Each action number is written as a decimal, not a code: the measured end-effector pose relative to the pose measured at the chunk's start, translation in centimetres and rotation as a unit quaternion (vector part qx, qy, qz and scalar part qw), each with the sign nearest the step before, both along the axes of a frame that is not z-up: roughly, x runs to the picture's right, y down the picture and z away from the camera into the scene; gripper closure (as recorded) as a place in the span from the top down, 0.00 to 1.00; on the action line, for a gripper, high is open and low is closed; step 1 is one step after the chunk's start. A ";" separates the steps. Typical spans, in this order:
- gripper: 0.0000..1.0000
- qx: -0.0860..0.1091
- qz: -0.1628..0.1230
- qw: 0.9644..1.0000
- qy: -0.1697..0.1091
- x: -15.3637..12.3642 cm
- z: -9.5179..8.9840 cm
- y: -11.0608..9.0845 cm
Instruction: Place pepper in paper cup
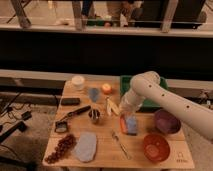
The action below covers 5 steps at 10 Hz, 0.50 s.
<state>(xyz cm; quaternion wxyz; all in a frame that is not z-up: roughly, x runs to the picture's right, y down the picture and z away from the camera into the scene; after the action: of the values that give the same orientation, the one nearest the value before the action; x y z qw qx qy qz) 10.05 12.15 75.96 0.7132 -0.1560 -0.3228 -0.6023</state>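
Now, gripper (124, 114): low over table (107, 156), closed on pepper (122, 123).
Pepper: held in gripper, lifted off table.
Paper cup (77, 82): far-left corner, well apart.
Progress: judged early; pepper not in cup; carry, release remain.

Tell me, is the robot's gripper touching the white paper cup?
Apart. The camera view shows the gripper holding the pepper, while the paper cup stands far off at the back, with other things between them.

white rounded arm (167, 96) w/ dark dots; jaws, prob. pale, at table (104, 152) centre.
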 end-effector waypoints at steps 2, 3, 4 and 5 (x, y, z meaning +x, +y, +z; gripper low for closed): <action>0.04 0.007 -0.006 1.000 0.005 0.4 0.4 -1.7; 0.04 0.011 -0.007 1.000 0.005 0.5 0.3 -2.6; 0.04 0.016 -0.008 1.000 0.005 0.6 0.1 -3.6; 0.04 0.018 -0.006 1.000 0.004 0.7 0.2 -4.1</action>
<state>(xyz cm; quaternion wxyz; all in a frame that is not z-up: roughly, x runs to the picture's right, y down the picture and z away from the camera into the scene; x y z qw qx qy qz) 10.79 8.05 76.17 0.7132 -0.1474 -0.3084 -0.6120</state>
